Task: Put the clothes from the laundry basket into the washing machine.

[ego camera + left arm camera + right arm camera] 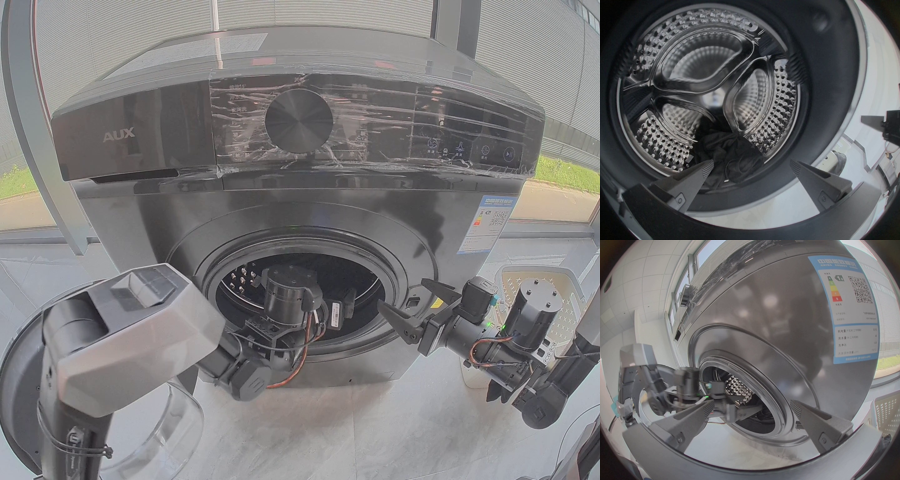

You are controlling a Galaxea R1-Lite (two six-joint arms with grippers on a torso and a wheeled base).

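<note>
At mouth of drum, left hand spread, empty; dark clothes just beyond, on drum floor.

Dark grey washing machine, silver drum with dimpled pattern. Black clothes. White basket dotted with holes, blue-bordered label.

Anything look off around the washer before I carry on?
Nothing spilled or damaged. Only oddity: crinkled clear film across the control panel. Dark clothes lie inside the drum, none hanging out.
</note>
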